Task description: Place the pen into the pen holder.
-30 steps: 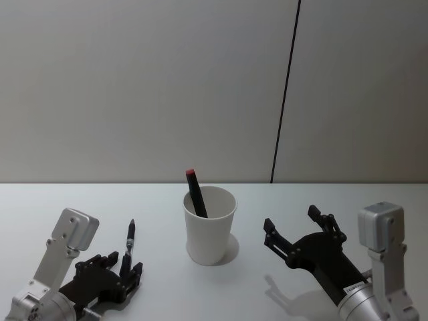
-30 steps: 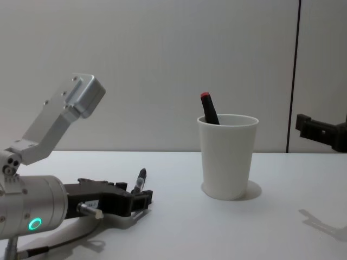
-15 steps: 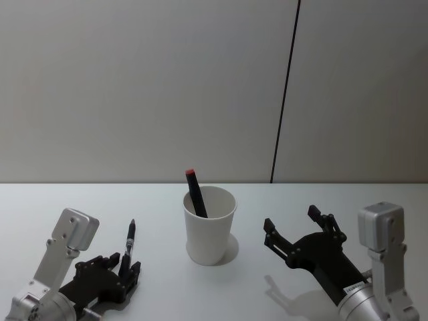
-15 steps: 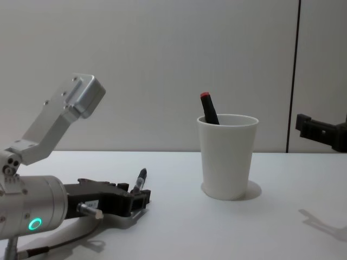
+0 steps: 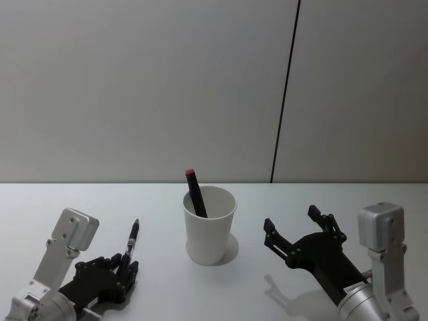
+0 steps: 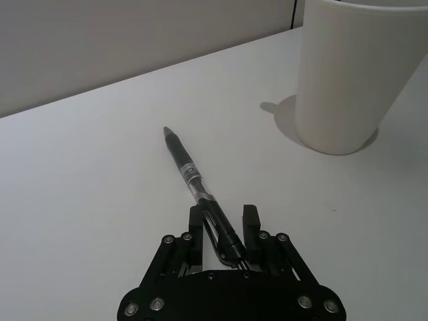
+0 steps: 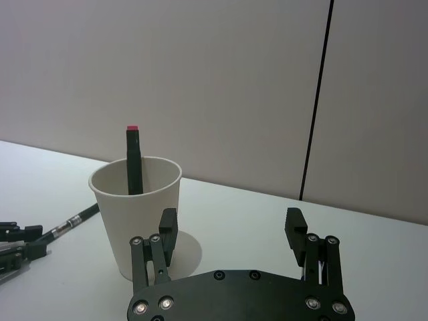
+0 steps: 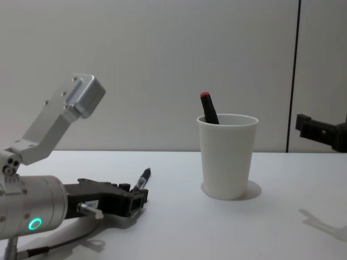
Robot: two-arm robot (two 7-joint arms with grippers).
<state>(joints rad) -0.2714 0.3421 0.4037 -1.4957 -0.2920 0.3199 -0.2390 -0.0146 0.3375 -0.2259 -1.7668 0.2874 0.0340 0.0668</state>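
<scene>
Left gripper (image 6: 223,215), jaws closing around pen (image 6: 190,170) — pen holder (image 6: 348,80) near, right gripper (image 7: 231,224) spread

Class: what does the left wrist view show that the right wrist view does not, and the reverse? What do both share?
Left wrist view: close up, the left gripper closing around the slim black ballpoint pen between both fingers, and the pen's label. Right wrist view: the right gripper, fingers open, and a red-tipped black marker standing inside the white tapered paper cup. Both: that cup, that pen, the white table.
</scene>
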